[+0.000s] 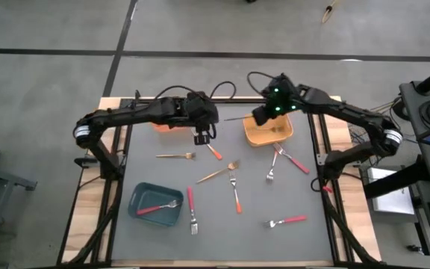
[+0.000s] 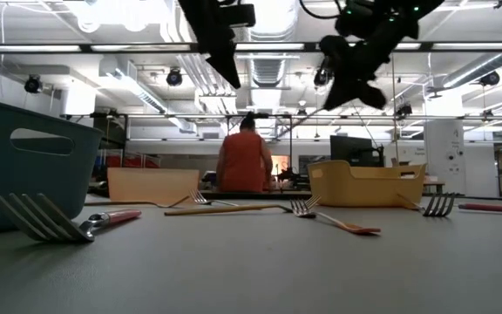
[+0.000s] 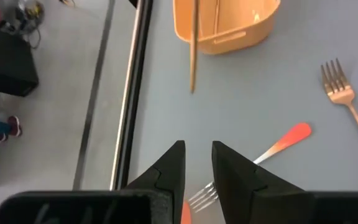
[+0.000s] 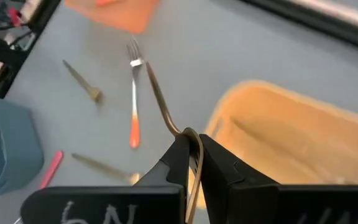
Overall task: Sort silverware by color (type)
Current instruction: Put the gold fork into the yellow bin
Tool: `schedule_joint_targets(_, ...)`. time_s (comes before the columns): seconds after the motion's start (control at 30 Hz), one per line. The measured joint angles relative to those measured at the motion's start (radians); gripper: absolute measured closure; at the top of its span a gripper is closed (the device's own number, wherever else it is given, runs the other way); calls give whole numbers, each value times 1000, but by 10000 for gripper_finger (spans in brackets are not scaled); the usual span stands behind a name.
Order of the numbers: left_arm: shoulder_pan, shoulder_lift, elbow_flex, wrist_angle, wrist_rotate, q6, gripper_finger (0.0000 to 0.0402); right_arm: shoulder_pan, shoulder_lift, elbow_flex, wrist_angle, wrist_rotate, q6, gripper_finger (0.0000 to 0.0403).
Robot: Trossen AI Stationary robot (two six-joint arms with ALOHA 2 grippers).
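Note:
My right gripper [image 1: 262, 116] hovers at the left rim of the yellow-orange bin [image 1: 269, 134], shut on a gold fork [image 4: 160, 102]. My left gripper [image 1: 202, 139] hangs open and empty beside the orange bin [image 1: 172, 125], above an orange-handled fork [image 3: 284, 142] that lies flat on the mat. More forks lie flat on the grey mat: gold ones [image 1: 176, 156] [image 1: 217, 174], an orange-handled one [image 1: 236, 194], red-handled ones [image 1: 191, 208] [image 1: 287, 221] [image 1: 295, 161]. One red-handled fork [image 1: 157, 207] lies in the teal bin [image 1: 142, 196]. My right gripper pinches the gold fork between its two fingers [image 4: 178, 158], which lie roughly along the fork. A long, thin, curved length [image 4: 156, 93] sticks out past the fingertips toward the table's left. The fork is lifted clear of the table. Which end is in the fingers, I cannot tell.
The three bins stand on the mat: orange and yellow-orange near the far edge, teal near the left front. Wooden strips and the arms' frames border the mat on both sides. A person in a red top [image 2: 244, 161] stands in the room behind the table.

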Motion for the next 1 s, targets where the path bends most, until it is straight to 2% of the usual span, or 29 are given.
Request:
schedule_joint_targets(0.17,0,-134,-158,138,0,4,339,-68,-110,-87,0,-121,34,391)
schedule_joint_targets(0.47,0,-386,-387,298,-1,-60,339,-214,-223,-260,1,-121,86,391)
schedule_joint_targets(0.73,0,-536,-485,351,-3,-106,339,-272,-234,-329,17,-124,85,391)
schedule_joint_targets(1.0,0,-584,-518,365,-3,-132,339,-272,-187,-337,45,-120,76,390)
